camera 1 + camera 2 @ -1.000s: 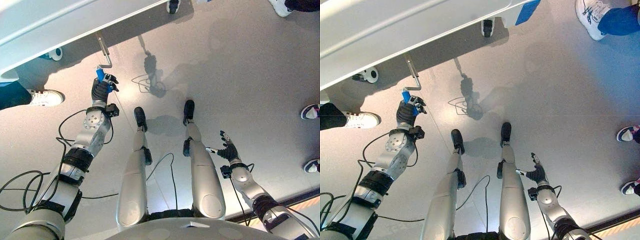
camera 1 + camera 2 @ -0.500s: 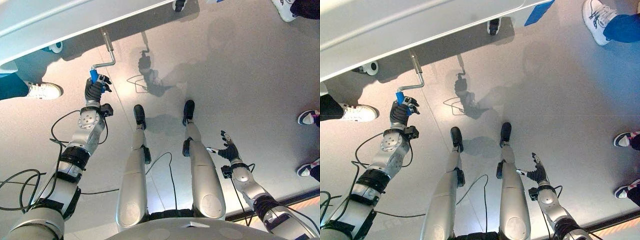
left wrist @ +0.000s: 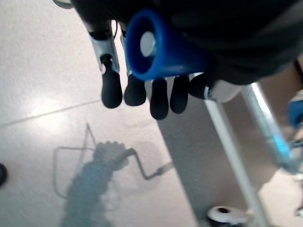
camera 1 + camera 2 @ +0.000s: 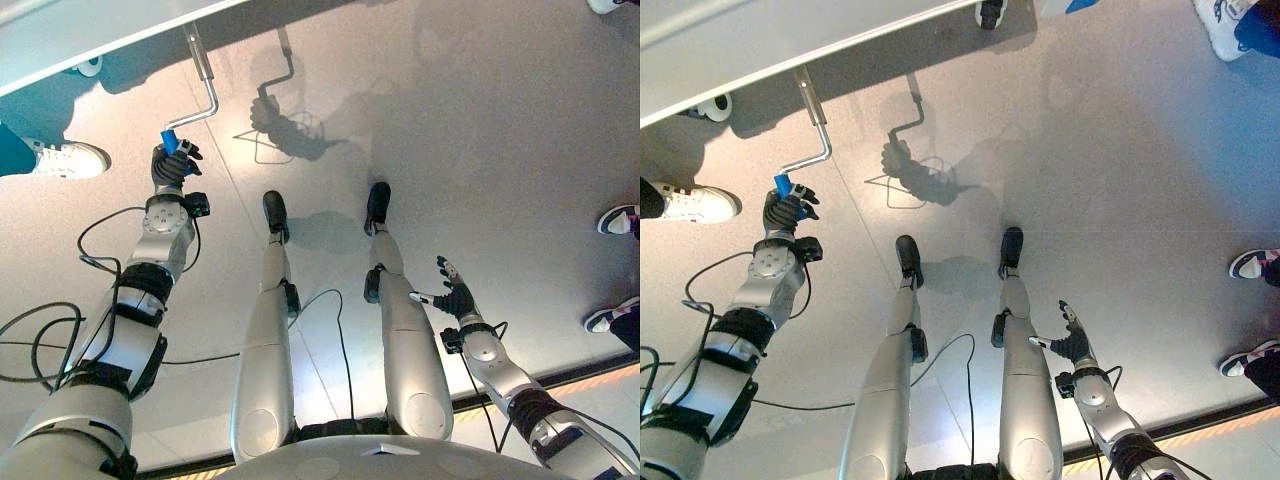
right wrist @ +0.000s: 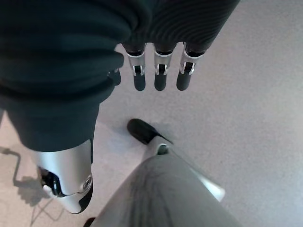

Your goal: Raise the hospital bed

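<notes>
Left eye view: left hand clamped on the blue crank handle; the steel crank arm runs toward one o'clock to the bed frame. Right hand, fingers loosely spread, hangs idle.

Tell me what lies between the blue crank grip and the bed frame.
The bent silver crank rod alone: it runs from the blue grip, held by the left robot hand, to the bed frame. Left eye view.
</notes>
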